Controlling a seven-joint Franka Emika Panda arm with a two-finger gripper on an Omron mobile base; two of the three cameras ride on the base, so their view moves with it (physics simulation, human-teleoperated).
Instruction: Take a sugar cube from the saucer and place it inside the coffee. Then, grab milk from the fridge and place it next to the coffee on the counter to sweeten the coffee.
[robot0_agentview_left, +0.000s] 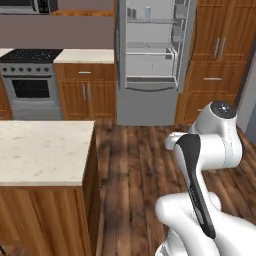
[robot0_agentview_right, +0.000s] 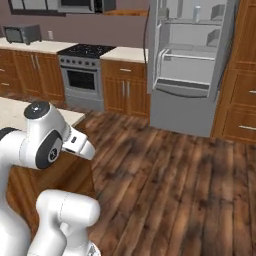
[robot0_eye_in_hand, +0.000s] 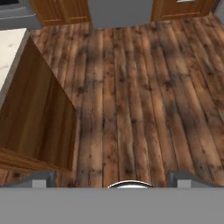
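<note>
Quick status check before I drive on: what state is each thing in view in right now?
fridge: door open, shelves showing.
milk: upright on the fridge's top shelf.
gripper: fingers wide apart, holding nothing, over the wooden floor.
oven: door shut.
island counter: bare where visible.

A dark, worn plank floor (robot0_agentview_left: 135, 165) runs from the near side to the far wall, its boards streaked brown and grey. On the far wall, painted a dull mauve (robot0_agentview_left: 60, 31), stands a steel stove (robot0_agentview_left: 31, 80) with a black cooktop, and brown wooden cabinets (robot0_agentview_left: 86, 90) with silver bar handles sit just to its right. More tall wooden cupboards (robot0_agentview_left: 216, 55) fill the far right. A microwave (robot0_agentview_right: 82, 5) hangs above the stove, and a small toaster oven (robot0_agentview_right: 22, 34) sits on the far left worktop. The light is even and soft.
</note>
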